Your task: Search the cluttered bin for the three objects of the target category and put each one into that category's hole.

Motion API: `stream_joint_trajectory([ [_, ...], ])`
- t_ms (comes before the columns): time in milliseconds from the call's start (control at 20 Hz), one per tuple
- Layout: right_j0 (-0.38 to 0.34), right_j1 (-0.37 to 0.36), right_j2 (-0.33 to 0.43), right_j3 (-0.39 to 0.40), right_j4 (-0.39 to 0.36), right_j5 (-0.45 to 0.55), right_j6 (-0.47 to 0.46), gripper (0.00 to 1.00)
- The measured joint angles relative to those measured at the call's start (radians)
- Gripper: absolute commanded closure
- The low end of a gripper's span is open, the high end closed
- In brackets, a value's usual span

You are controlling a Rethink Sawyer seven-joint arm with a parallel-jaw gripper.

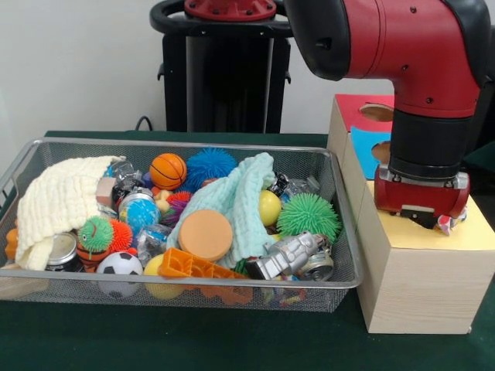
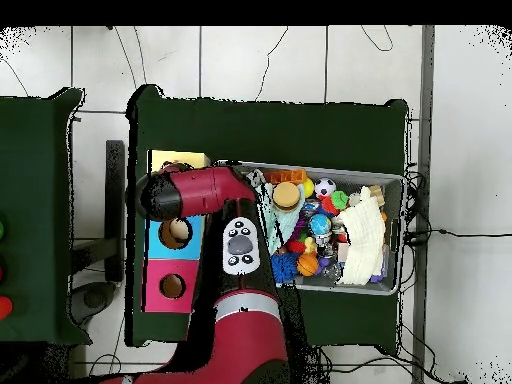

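Over the yellow-topped pale wooden box point(image 1: 430, 255), at three o'clock from the silver wire-mesh bin point(image 1: 344, 280), the red-and-black gripper point(image 1: 424, 216) holds a dotted white cloth piece point(image 1: 451, 224), apparently about to drop it.

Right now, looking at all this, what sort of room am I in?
Probably a robotics lab set up for a sorting test. A red robot arm reaches over wooden boxes with coloured tops, beside a wire-mesh bin heaped with toys on a green-covered table.
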Motion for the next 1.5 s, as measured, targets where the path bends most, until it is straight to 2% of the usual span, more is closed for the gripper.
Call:
stream_joint_trajectory([
  [300, 0.002, 0.001, -0.001, -0.002, -0.008, 0.0, 0.0, 1.0],
  [350, 0.004, 0.001, -0.001, -0.003, -0.007, 0.0, 0.0, 0.0],
  [1250, 0.017, 0.005, -0.001, -0.007, -0.008, 0.001, 0.0, 0.0],
  [1500, 0.016, -0.017, 0.0, 0.003, -0.008, 0.038, 0.0, 0.0],
])
